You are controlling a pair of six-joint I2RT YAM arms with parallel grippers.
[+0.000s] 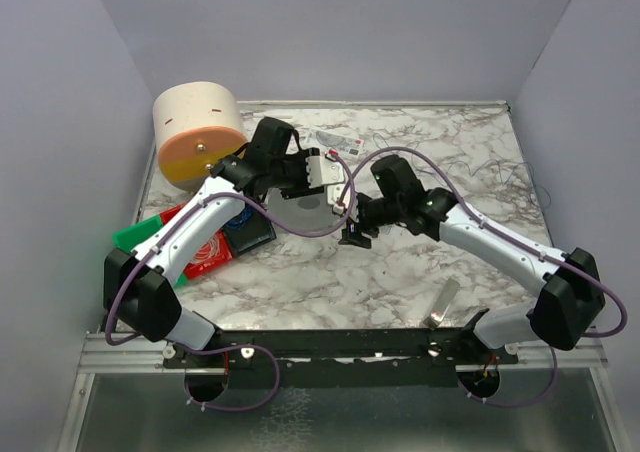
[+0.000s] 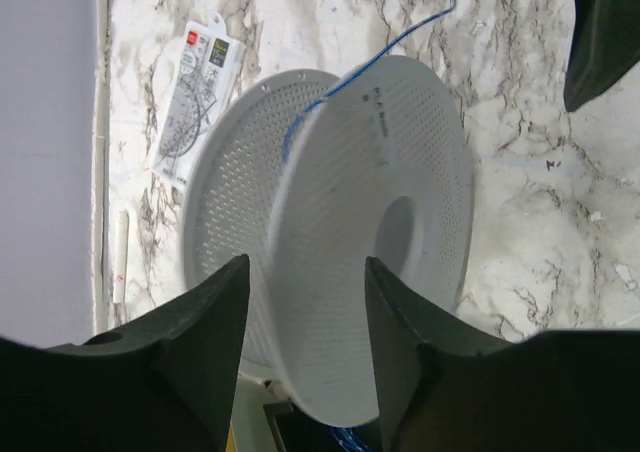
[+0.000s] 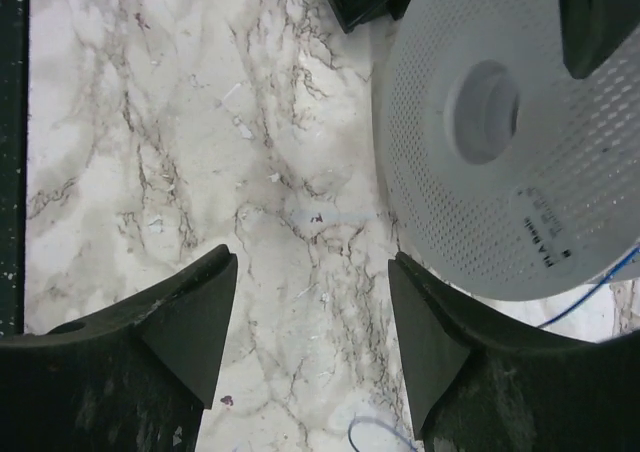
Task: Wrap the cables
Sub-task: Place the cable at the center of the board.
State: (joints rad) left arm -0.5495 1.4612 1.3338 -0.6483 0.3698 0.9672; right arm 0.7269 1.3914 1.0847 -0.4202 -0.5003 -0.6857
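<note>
Cable (image 2: 395,44): thin blue strand running from white spool (image 2: 340,222) toward far desk (image 3: 150,122). Left tool (image 2: 306,272) straddles spool; pinch cannot be told. Right tool (image 3: 312,262) spread, empty, beside spool. Risk: slack strand slipping off flange or snagging.

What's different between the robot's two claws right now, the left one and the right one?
The left gripper has the rim of the white perforated spool between its fingers; the right gripper has only bare marble table between its own. The spool fills the left gripper's view, but sits off to one side of the right gripper's. Both have dark, pointed fingers spread apart.
</note>
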